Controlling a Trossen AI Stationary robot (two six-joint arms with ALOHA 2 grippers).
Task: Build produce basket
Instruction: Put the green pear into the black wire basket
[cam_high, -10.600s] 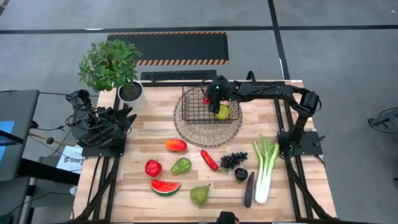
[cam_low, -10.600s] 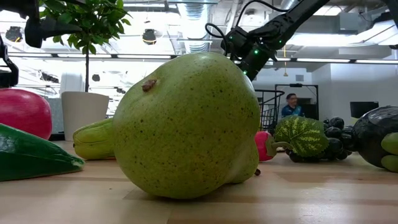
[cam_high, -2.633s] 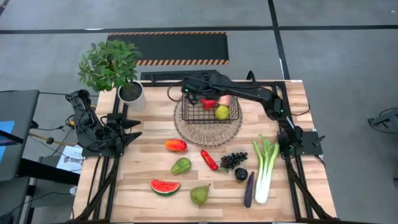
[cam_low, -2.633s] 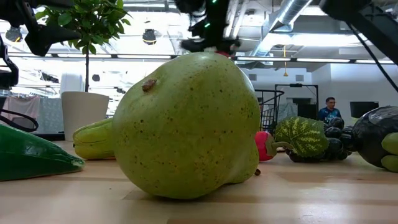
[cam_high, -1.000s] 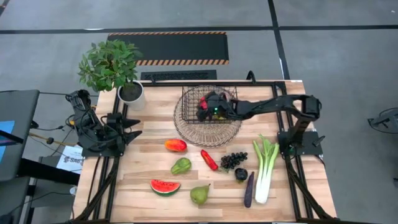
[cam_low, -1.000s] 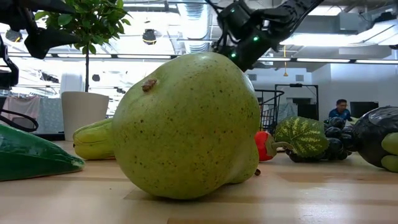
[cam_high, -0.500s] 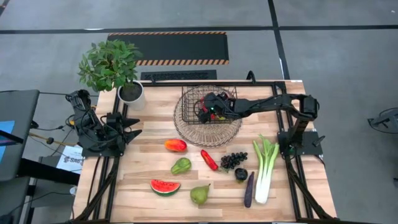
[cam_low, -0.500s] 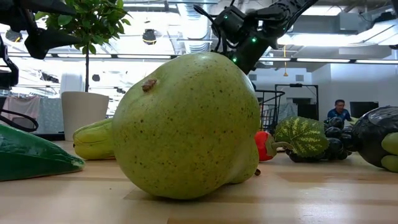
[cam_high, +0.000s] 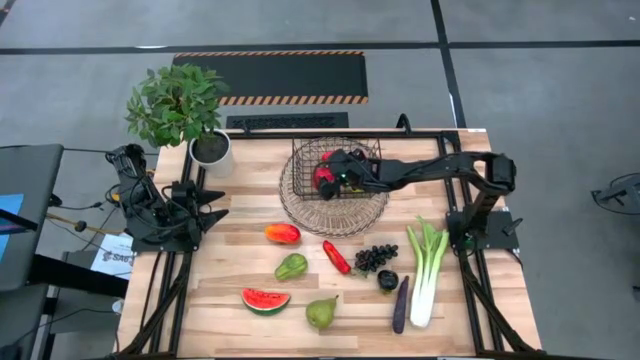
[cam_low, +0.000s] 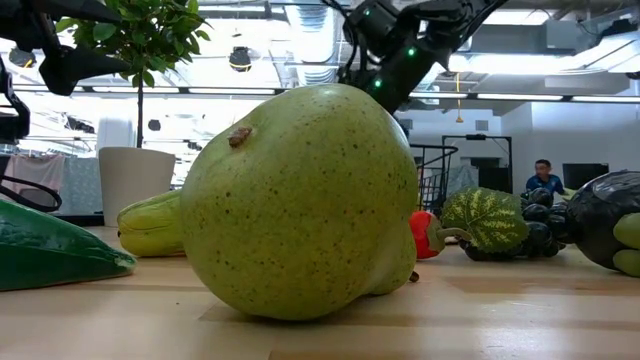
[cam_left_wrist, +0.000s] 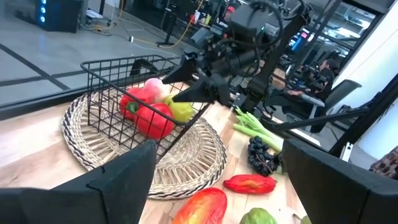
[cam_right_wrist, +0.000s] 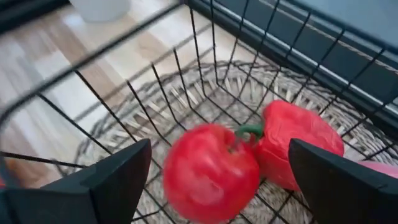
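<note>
the right arm reached in from its base at the table's right edge, stretched nearly level across to the basket (cam_high: 338, 168), which sat on the round woven tray (cam_high: 334, 209) toward the back of the table. the right gripper (cam_high: 338, 171) hung over the basket's opening, tilted down into it, its two dark fingers (cam_right_wrist: 112, 177) spread wide apart with nothing between them. just below them the red apple (cam_right_wrist: 210, 181) lay inside the basket, free of the fingers and touching a red pepper (cam_right_wrist: 295, 144); in the left wrist view a yellow-green fruit (cam_left_wrist: 181, 111) and something pink sat in there too. the left arm stayed folded low at the table's left edge, the left gripper (cam_high: 209, 201) pointing toward the middle, its fingers (cam_left_wrist: 118, 182) also apart and empty. the rest of the produce lay on the bare wood nearer the front: a mango (cam_high: 282, 233), a chili (cam_high: 336, 257), dark grapes (cam_high: 376, 257), a watermelon slice (cam_high: 265, 299), two green pears (cam_high: 321, 313), an eggplant (cam_high: 401, 304) and a leek (cam_high: 426, 268). a potted plant (cam_high: 178, 104) stood at the back left corner.
</note>
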